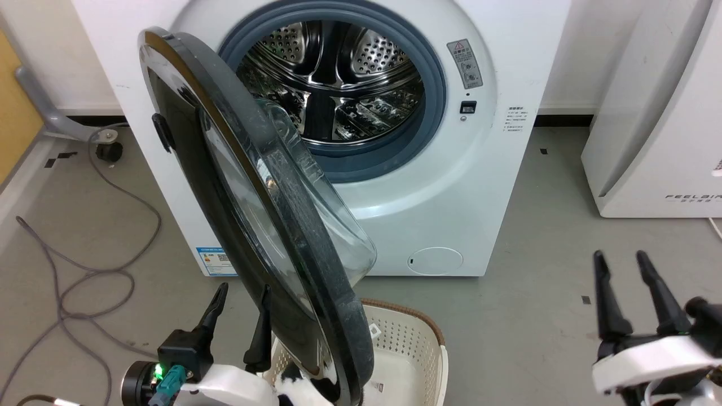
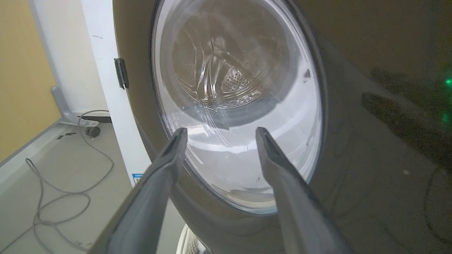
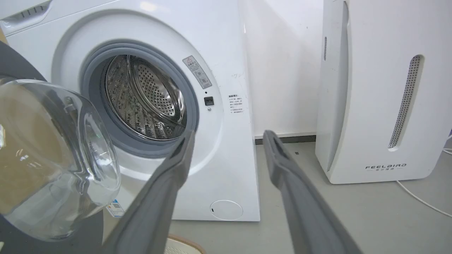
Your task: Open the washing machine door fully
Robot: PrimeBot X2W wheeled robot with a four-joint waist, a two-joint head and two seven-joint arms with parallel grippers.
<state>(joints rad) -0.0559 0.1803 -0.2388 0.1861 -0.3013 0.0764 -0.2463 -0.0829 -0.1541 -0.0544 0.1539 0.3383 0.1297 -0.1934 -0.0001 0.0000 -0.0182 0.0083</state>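
The white washing machine (image 1: 451, 186) stands with its steel drum mouth (image 1: 333, 79) uncovered. The washing machine door (image 1: 225, 186), glossy black with a bulging glass bowl (image 1: 333, 225), is swung out towards me on the left, roughly square to the machine's front. My left gripper (image 1: 245, 286) is open at the lower left, by the door's outer face. In the left wrist view the left gripper (image 2: 221, 129) points at the door (image 2: 353, 158) from close up; contact is unclear. My right gripper (image 1: 619, 256) is open at the lower right, apart from the machine (image 3: 226, 158).
A white perforated laundry basket (image 1: 417, 338) with a brown rim sits on the floor under the door's near edge. The white FEELBAIR appliance (image 1: 648, 141) stands to the right. A grey cable (image 1: 84, 270) loops over the floor at the left, near a caster (image 1: 109, 151).
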